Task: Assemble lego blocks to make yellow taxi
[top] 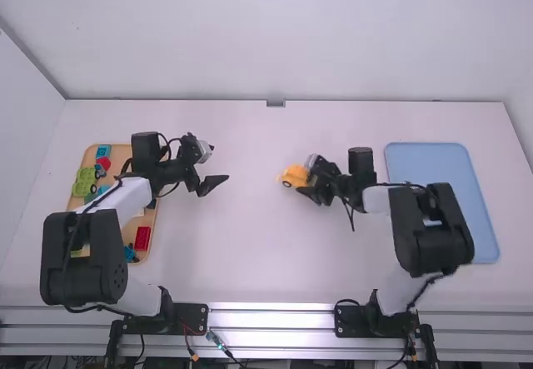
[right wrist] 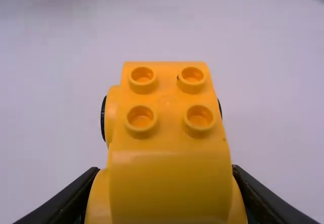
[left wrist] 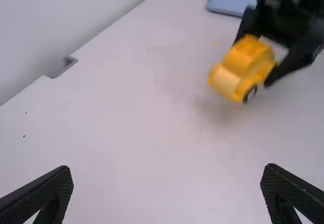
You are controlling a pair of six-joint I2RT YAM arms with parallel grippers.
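Arms (top: pixel 83 256) partly hiding tan tray (top: pixel 122 152), blue tray (top: pixel 433 162)

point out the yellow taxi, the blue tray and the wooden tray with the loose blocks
yellow taxi (right wrist: pixel 169 178): right wrist view, on its smooth curved side
blue tray (top: pixel 440 165): high view, on its bare floor
wooden tray (top: pixel 121 152): high view, on bare wood near the far edge

Glossy, smooth plastic on the yellow taxi (right wrist: pixel 169 183)! Matt and smooth, the white table (left wrist: pixel 142 118); bright metal sheen along the rails (top: pixel 271 320); and the left gripper (top: pixel 208 184) shows matt, rough-textured fingers (left wrist: pixel 45 196).
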